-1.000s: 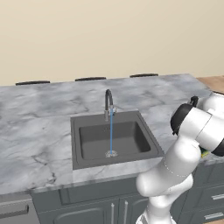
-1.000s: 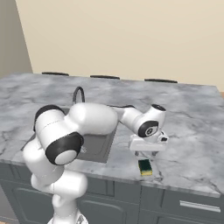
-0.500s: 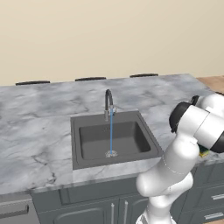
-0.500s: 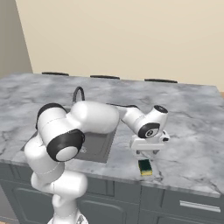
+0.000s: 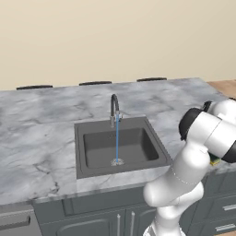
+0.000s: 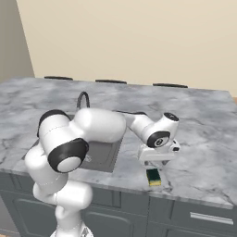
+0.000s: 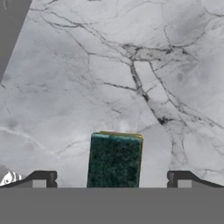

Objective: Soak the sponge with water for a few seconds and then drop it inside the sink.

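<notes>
Fingers (image 7: pixel 111 179) spread wide — sponge (image 7: pixel 114 160) below tips, untouched, flat on counter (image 7: pixel 131 65).

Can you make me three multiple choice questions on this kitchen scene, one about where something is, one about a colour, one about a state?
1. Where is the sponge?
A. in the sink
B. on the counter near its front edge
C. under the faucet

2. What colour is the sponge's top?
A. dark green
B. red
C. white

3. How is the gripper?
A. shut on the sponge
B. open, fingertips above the sponge
C. shut and empty

Answers: 1 B, it lies on the marble counter, right of the sink. 2 A, hand view shows green. 3 B, fingertips stand wide apart.
</notes>
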Controlling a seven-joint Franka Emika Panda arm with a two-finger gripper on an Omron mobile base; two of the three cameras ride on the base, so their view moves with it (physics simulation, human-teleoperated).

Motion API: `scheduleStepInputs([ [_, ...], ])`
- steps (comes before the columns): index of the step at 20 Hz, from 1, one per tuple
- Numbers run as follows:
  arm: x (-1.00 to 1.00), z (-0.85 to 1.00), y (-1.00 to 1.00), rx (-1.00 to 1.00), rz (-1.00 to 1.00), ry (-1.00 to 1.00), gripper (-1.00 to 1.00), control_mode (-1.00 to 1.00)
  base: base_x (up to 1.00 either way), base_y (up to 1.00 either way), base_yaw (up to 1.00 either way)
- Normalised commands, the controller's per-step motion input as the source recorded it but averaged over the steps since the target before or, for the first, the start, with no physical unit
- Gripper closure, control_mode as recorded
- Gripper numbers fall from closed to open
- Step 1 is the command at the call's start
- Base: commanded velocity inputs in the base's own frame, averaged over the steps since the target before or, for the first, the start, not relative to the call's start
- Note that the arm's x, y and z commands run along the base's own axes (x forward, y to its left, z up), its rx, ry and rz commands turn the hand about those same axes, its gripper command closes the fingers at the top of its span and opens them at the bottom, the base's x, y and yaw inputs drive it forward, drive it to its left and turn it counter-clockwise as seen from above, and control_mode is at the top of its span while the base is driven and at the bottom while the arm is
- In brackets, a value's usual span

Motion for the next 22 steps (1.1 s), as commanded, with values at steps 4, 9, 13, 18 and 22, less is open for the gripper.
scheduleStepInputs([
  [4,-0.11,-0.17,0.00,-0.02,0.11,-0.02,-1.00,-1.00,0.00,0.00,0.00],
  [9,0.00,-0.35,0.00,-0.03,0.08,-0.09,-1.00,-1.00,0.00,0.00,0.00],
  [13,0.00,-0.19,0.00,-0.01,0.05,-0.11,-1.00,-1.00,0.00,0.00,0.00],
  [18,-0.08,-0.08,0.00,0.00,0.04,-0.02,-1.00,-1.00,0.00,0.00,0.00],
  [22,-0.08,-0.20,0.00,0.00,0.01,0.00,-1.00,-1.00,0.00,0.00,0.00],
])
